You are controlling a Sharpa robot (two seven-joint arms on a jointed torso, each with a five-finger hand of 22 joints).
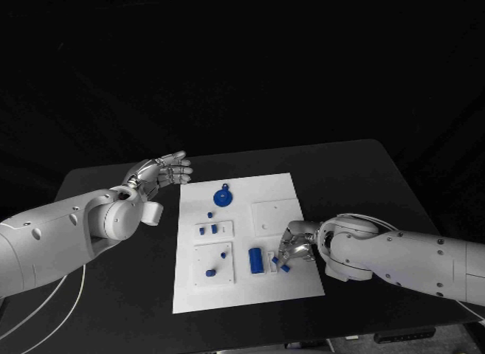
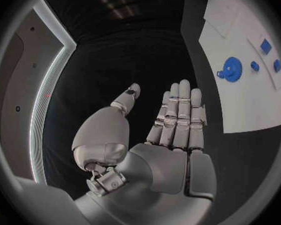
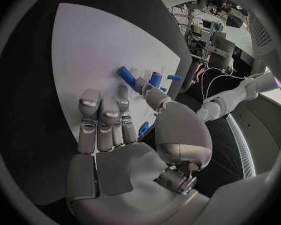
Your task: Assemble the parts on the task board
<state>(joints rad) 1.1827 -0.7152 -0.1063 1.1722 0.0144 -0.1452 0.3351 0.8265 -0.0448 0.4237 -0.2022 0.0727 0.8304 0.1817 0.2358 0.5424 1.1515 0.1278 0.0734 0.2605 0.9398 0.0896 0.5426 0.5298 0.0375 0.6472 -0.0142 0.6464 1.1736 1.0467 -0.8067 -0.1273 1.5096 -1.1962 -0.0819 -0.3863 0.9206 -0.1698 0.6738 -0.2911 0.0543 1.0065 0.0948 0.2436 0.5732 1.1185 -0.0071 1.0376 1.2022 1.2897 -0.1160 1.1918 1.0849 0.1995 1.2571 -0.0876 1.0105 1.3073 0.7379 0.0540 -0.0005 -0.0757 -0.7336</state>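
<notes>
The white task board [image 1: 266, 291] lies in the middle of the table. On it are a round blue part [image 1: 222, 197], some small blue parts [image 1: 210, 229], a blue cylinder [image 1: 256, 259] and a small blue part [image 1: 210, 272]. My right hand [image 1: 295, 247] reaches down onto the board's right side, its fingers curled over the board [image 3: 84, 50]. A small blue part [image 3: 143, 130] shows in the gap between its thumb and fingers; no grip on it is visible. My left hand [image 1: 162, 173] hovers flat and empty beside the board's far left corner, fingers [image 2: 178, 115] straight.
The black table [image 1: 348, 177] extends around the board on every side. Blue parts [image 3: 155, 78] lie just beyond my right hand's fingertips. The round blue part [image 2: 232, 66] sits on the board off to the side of my left hand.
</notes>
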